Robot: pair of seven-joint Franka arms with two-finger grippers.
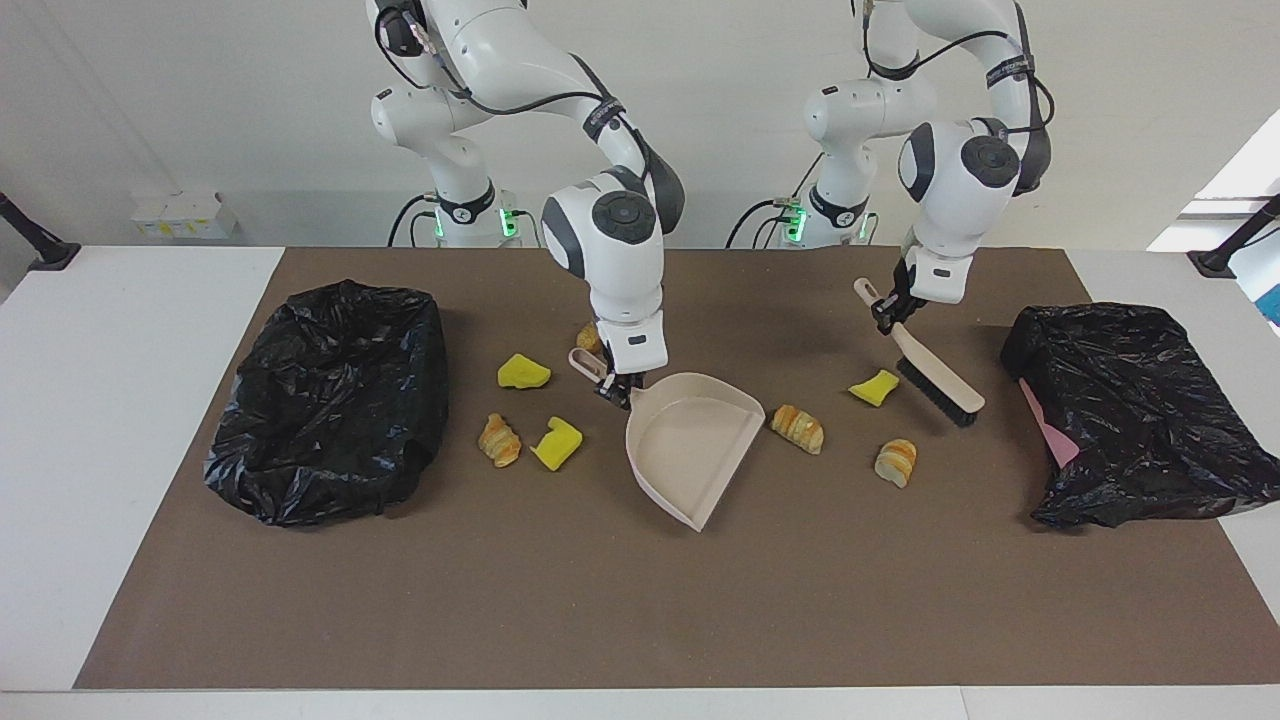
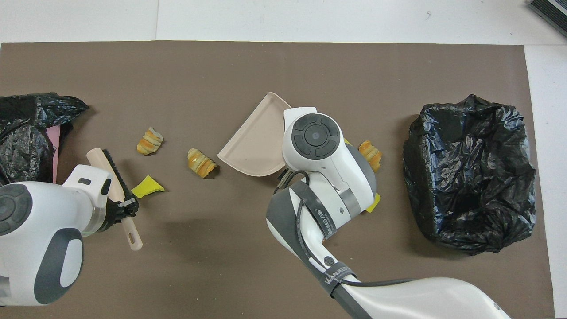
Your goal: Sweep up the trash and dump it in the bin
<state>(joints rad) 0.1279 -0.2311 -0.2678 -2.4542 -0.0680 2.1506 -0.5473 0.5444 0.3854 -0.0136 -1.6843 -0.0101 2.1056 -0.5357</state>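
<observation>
- Right gripper point(image 1: 612, 385) is seen in the facing view clenched on the handle of the dustpan point(image 1: 690, 440); left gripper point(image 1: 885, 310) is clamped on the brush point(image 1: 935, 385), just beside a yellow chunk point(image 1: 874, 387). Nothing is swept yet.
- Overhead, trash is seen scattered beside both grippers; a bread piece point(image 2: 201, 162) lies near the dustpan's mouth, and the bin point(image 2: 469, 173) is judged still unfilled.

My arms are glossy white shells with dark grey joint caps, black cables strapped alongside, and green lights at both bases.
</observation>
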